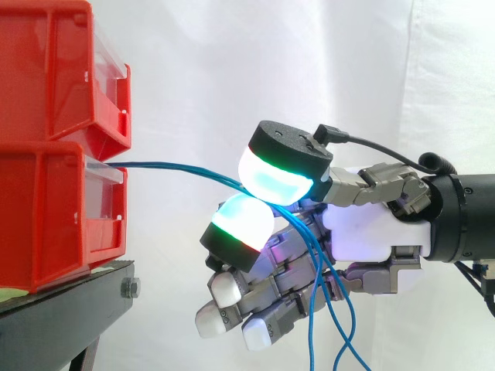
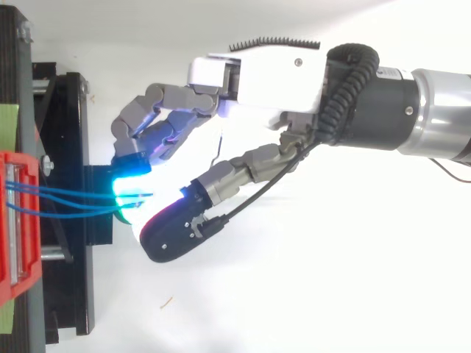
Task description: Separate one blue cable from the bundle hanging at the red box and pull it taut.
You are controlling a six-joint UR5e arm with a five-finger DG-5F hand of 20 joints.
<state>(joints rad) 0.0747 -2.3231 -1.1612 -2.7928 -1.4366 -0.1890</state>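
Hand [image 1: 363, 232] pinches several blue cables [image 1: 170, 165] near the red box [image 1: 46, 216]; I judge isolating one and tautening outstanding.

We see the red bins [image 1: 46, 209] as smooth, glossy plastic with clear plastic fronts. The stand [image 1: 62, 313] looks like matt black metal, and its bolt [image 1: 130, 289] is dull. The blue cables [image 1: 178, 166] have a smooth sheath. The hand [image 1: 363, 232] has a glossy white plastic palm, matt grey links and milky, translucent fingertips [image 1: 267, 182]. The curtain [image 1: 232, 69] is white cloth.
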